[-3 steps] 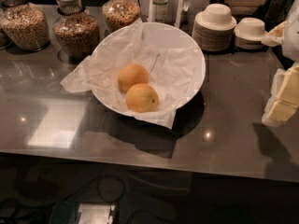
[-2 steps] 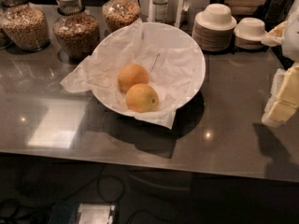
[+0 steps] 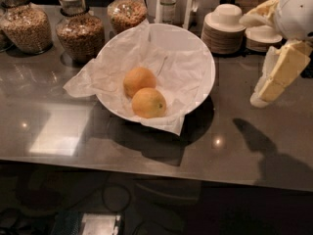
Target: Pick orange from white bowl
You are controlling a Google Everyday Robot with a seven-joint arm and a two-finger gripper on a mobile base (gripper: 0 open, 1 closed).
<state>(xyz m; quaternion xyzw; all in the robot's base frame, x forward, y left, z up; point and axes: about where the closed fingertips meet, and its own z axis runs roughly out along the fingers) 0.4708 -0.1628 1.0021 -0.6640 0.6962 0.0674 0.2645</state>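
Note:
The large white bowl (image 3: 203, 58), lined with crumpled white paper, stands in the middle of the dark counter. Two oranges lie in it side by side: one nearer the front (image 3: 148, 103) and one just behind it to the left (image 3: 139, 81). My gripper (image 3: 268, 84), cream-coloured, hangs at the right edge of the view. It points down and to the left above the counter, well to the right of the bowl and apart from it. It holds nothing that I can see.
Three glass jars of nuts and grains (image 3: 79, 35) stand behind the bowl on the left. A bottle (image 3: 167, 1) and stacks of small white bowls and plates (image 3: 225, 28) stand behind on the right. The counter's front edge (image 3: 146, 165) runs across the lower view.
My gripper has moved a little up and to the left, further into view. The bowl and the oranges have not moved.

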